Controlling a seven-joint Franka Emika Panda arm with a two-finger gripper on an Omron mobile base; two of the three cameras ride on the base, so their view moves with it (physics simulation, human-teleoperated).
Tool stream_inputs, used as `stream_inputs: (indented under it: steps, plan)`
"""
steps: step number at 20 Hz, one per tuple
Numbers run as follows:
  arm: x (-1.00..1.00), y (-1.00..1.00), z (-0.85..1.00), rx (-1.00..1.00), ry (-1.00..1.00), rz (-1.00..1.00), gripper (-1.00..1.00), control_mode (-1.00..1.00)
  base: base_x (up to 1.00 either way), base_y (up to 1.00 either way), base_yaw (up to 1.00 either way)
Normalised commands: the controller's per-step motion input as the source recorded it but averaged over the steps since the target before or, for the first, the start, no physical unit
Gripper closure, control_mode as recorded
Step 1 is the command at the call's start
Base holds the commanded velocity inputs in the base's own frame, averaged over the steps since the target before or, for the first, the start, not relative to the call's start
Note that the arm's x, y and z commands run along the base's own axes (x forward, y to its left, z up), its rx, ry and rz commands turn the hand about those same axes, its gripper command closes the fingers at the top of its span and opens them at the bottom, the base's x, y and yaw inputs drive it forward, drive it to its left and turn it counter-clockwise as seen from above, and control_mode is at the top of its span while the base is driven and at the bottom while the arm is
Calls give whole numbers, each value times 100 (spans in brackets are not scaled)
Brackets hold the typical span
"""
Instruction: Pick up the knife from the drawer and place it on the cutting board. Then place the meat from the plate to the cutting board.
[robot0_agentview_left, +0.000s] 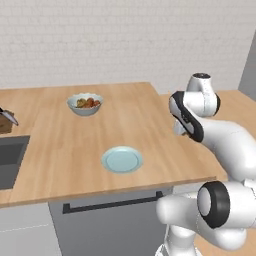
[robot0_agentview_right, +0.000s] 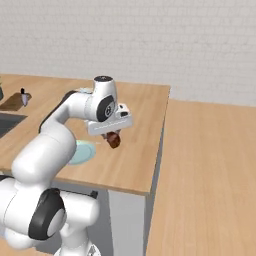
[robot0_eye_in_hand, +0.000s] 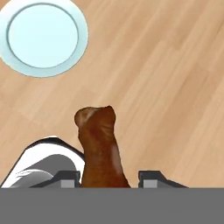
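Meat (robot0_eye_in_hand: 99, 146) clamped in the end effector (robot0_eye_in_hand: 105, 177), above the counter (robot0_eye_in_hand: 175, 87).

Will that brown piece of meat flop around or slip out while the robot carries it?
Probably not floppy: the meat hangs as one stiff chunk below the end effector. It may be light, being far smaller than the plate. It could slip, since it looks pinched near its top.
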Motion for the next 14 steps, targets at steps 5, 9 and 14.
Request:
stream_inputs:
  steps: [5, 9, 14]
  plan:
    - [0, 0, 0, 0, 0, 0, 100, 100, 0, -100, -3]
    - [0, 0, 0, 0, 0, 0, 100, 100, 0, -100, 0]
    - [0, 0, 0, 0, 0, 0, 100, 100, 26, -100, 0]
